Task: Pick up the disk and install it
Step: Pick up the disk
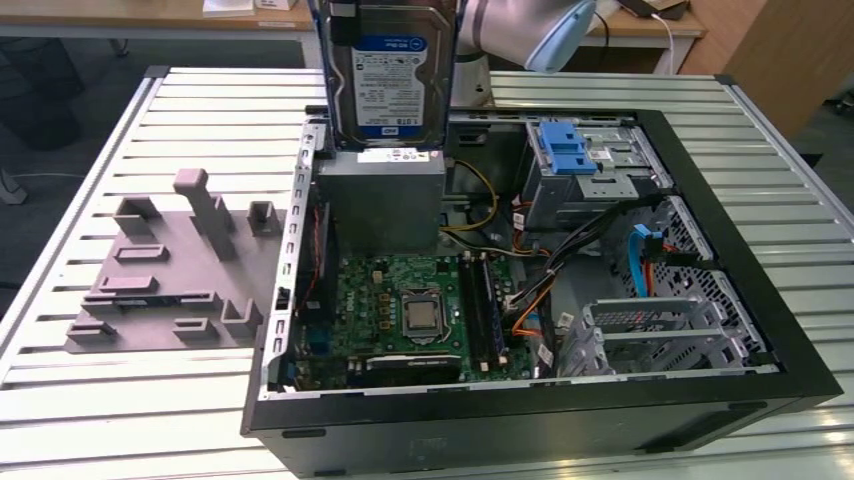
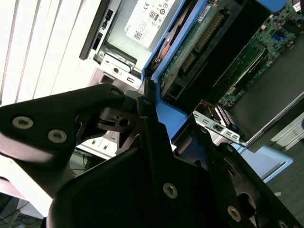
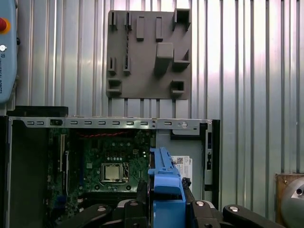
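Note:
The disk (image 1: 387, 75), silver with a blue-and-white label, hangs upright above the back of the open computer case (image 1: 534, 415) in the exterior view. In the first wrist view its blue plastic frame (image 3: 165, 178) stands edge-on between the black fingers (image 3: 204, 211), over the grey metal box beside the motherboard. My gripper (image 3: 165, 205) is shut on the disk by its blue frame. The second wrist view has the disk's green circuit board (image 2: 199, 42) and its blue frame (image 2: 167, 116) clamped in the gripper (image 2: 152, 118).
A grey metal box with a white sticker (image 1: 380, 195) sits right under the disk. The motherboard (image 1: 407, 310) lies in the case floor. A drive bay with a blue latch (image 1: 577, 150) and metal cages (image 1: 667, 330) fill the exterior view's right. A grey fixture plate (image 1: 167, 270) lies on the slatted table (image 1: 134, 400).

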`<state>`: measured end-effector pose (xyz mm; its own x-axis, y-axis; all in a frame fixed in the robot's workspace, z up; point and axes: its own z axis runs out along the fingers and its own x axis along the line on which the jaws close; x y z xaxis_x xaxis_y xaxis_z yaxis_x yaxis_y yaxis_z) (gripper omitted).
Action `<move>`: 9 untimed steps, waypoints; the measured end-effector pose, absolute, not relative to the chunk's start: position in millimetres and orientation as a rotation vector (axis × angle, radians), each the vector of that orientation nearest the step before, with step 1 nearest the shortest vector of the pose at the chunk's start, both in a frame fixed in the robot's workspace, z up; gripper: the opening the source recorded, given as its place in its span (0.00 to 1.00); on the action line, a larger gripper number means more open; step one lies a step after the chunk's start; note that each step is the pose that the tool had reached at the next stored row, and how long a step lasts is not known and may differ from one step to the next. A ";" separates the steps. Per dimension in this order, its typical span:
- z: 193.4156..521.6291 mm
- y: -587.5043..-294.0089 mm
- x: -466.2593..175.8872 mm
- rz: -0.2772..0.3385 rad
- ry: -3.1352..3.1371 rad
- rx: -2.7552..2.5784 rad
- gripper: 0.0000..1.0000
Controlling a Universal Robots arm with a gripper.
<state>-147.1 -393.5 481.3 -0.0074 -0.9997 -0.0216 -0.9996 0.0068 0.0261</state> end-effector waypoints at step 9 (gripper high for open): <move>481.3 -393.7 -139.8 -0.053 -2.227 2.210 0.36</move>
<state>-139.8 -393.7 481.3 -0.0080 -0.9997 -0.0216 -0.9996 0.0074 0.0264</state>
